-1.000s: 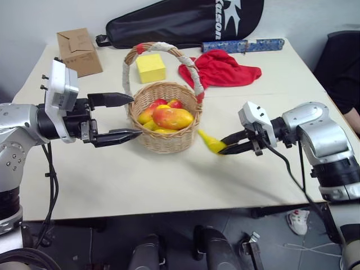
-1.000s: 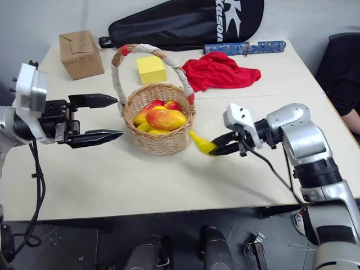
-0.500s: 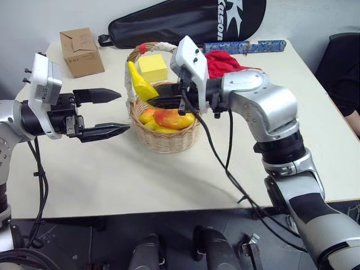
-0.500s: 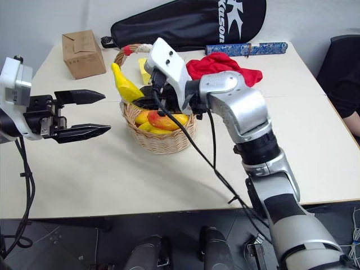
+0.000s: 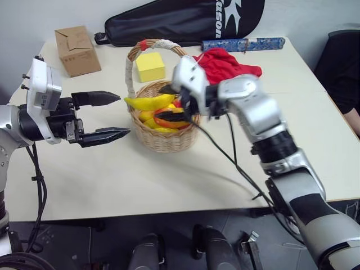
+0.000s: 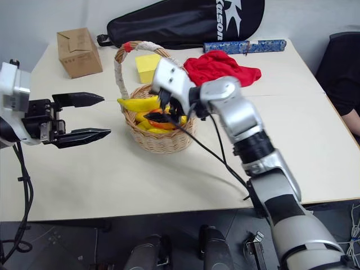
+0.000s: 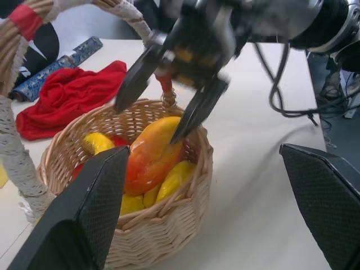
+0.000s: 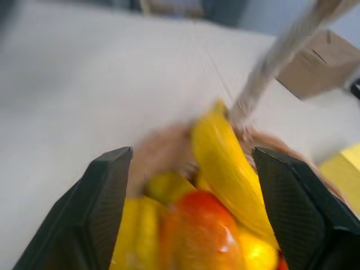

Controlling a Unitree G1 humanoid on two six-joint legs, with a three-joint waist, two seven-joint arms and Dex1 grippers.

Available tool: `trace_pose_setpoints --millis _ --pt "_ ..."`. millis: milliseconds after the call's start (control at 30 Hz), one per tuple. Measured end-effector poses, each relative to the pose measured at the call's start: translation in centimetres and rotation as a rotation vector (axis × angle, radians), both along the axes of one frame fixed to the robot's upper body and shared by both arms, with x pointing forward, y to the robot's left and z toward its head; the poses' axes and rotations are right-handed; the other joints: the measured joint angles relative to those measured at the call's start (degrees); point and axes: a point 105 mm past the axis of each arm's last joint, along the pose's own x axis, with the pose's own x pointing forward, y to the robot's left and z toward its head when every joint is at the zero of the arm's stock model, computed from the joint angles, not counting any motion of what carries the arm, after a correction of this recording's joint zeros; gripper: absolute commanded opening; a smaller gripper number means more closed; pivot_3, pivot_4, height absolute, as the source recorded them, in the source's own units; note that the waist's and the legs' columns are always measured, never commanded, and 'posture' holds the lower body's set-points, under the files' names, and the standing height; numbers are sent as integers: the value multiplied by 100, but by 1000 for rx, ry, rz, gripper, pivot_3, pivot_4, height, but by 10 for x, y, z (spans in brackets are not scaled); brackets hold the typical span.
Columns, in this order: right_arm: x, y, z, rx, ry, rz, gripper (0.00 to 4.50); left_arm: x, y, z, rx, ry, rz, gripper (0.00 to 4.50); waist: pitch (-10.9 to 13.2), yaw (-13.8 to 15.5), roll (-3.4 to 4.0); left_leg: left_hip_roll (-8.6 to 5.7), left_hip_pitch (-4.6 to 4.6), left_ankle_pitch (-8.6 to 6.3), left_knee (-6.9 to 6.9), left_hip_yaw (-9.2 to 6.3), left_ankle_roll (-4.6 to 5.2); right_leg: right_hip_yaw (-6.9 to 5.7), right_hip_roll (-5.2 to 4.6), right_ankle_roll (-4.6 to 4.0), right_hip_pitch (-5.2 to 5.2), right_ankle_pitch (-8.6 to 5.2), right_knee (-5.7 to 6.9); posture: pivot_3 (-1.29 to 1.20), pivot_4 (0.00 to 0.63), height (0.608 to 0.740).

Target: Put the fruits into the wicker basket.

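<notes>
Rough woven wicker basket [image 5: 164, 138], glossy mango [image 7: 151, 153]

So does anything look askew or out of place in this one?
The banana lies across the wicker basket on top of the other fruit, one end jutting past the rim by the handle rather than settled inside. The right gripper hangs open above. Nothing is spilled or damaged.

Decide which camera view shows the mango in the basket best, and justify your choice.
The left wrist view: the mango lies close and whole in the wicker basket. The eye views show it small, partly behind the right gripper; the right wrist view blurs it.
</notes>
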Motion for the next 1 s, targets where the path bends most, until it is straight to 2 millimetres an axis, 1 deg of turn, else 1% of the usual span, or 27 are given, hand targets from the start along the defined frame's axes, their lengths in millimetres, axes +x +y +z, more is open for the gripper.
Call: trace_pose_setpoints --millis 33,67,133,233,300,367,400,500,533,600,700,767,833,867,967,1000 --pt "-6 -13 4 18 33 -9 3488 0 0 0 -3 1 2 4500 -2 18 -3 -1 1 -2 3 -6 2 -3 -1 0 7 0 -5 0 150 740" --pt "-10 -31 6 39 80 -51 3488 0 0 -1 -7 1 2 4500 -3 38 -6 -2 5 -5 5 -7 6 -4 -3 0 15 0 -8 0 150 740" --pt "-4 -59 1 80 178 -174 3488 0 -1 -1 -14 3 -1 4500 -4 30 -8 -9 14 -8 8 -2 12 0 -10 3 22 5 -9 0 150 740" --pt "7 -83 -18 109 262 -332 3488 1 -5 -3 -15 11 -17 4500 -4 -17 -8 -8 25 -7 7 1 8 4 -24 -3 21 8 -17 0 150 740" --pt "17 -94 -31 119 278 -439 3488 2 -10 -3 -19 13 -36 4500 -4 -46 -7 1 32 -3 2 9 -7 11 -19 -10 16 5 -6 0 150 740" --pt "24 -94 -38 138 276 -497 3488 3 -11 -3 -18 14 -42 4500 -3 -71 -5 12 37 6 -2 21 -24 24 -3 -18 7 1 4 0 150 740" --pt "29 -89 -39 181 286 -513 3488 4 -13 -2 -19 14 -47 4500 -3 -82 -6 19 41 12 -4 24 -35 27 5 -22 5 -2 7 0 150 740" --pt "41 -61 -45 288 372 -506 3488 4 -19 4 -11 -12 -76 4500 -3 -113 -6 26 40 25 -14 26 -53 30 18 -35 -7 -6 17 0 150 740" --pt "45 -54 -48 305 399 -509 3488 4 -21 6 -7 -19 -86 4500 -3 -108 -5 26 35 26 -15 26 -54 30 19 -36 -16 -6 33 0 150 740" --pt "53 -53 -46 324 395 -534 3488 5 -22 3 1 -10 -96 4500 -3 -93 -5 17 5 31 -13 32 -47 37 21 -37 -50 -7 58 0 150 740" --pt "64 -51 -43 348 377 -572 2886 10 -22 0 1 18 -98 4500 -3 -59 -6 12 -1 32 -7 36 -39 39 23 -34 -52 -5 56 0 150 740" --pt "66 -46 -45 356 378 -565 2252 10 -26 8 0 -15 -115 4500 -4 -34 -6 10 -3 31 -6 35 -36 39 22 -33 -51 -4 55 0 150 740" --pt "66 -45 -45 357 369 -563 1560 10 -27 14 -4 -37 -123 4500 -4 -35 -6 9 -2 31 -7 36 -35 41 21 -32 -52 -4 56 0 150 740" --pt "65 -46 -45 354 347 -563 1130 10 -28 14 -9 -41 -127 4500 -4 -36 -6 10 -2 31 -7 36 -35 41 22 -32 -51 -4 56 0 150 740" --pt "59 -48 -52 326 308 -556 315 14 -31 11 -33 -23 -135 4500 -3 -37 -6 12 -2 31 -6 36 -35 41 25 -32 -52 -4 57 0 150 740" --pt "56 -47 -53 331 309 -539 236 15 -32 9 -39 -18 -136 4500 -4 -37 -6 12 -1 31 -6 36 -35 41 25 -32 -52 -4 59 0 150 740"
